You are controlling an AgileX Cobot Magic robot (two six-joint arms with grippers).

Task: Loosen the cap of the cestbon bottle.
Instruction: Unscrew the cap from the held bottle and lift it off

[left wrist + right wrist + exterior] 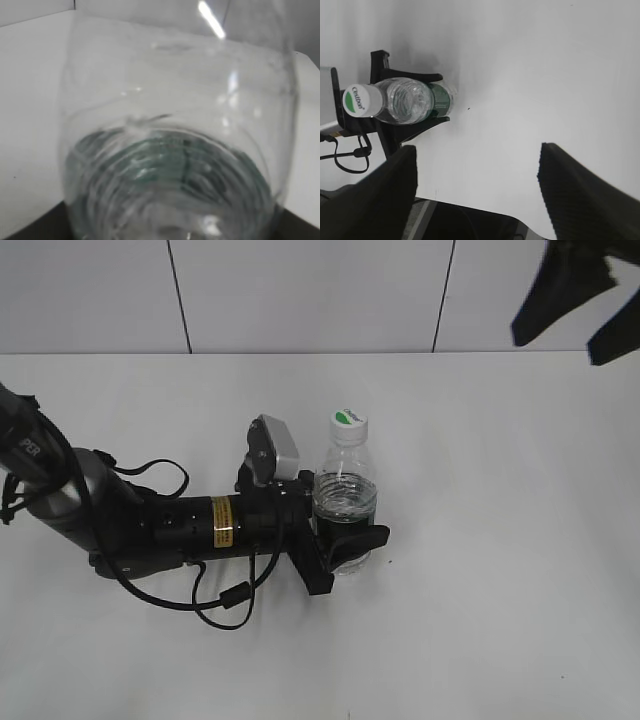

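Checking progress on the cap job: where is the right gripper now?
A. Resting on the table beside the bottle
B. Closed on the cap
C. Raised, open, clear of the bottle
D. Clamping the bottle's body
C: the right gripper hangs open, apart from the cap and bottle; the left gripper clamps the bottle.

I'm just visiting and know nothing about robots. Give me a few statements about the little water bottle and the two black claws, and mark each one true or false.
1. The small clear plastic water bottle stands upright on the white table. True.
2. The left gripper is clamped around the bottle's body. True.
3. The small round white cap with a green mark lies on the table beside the bottle. False: it sits on the bottle's neck.
4. The right gripper is pinching the cap. False: it hangs open, apart from the bottle, with nothing between its fingers.
5. The bottle is filled to the neck. False: water shows only in its lower part.
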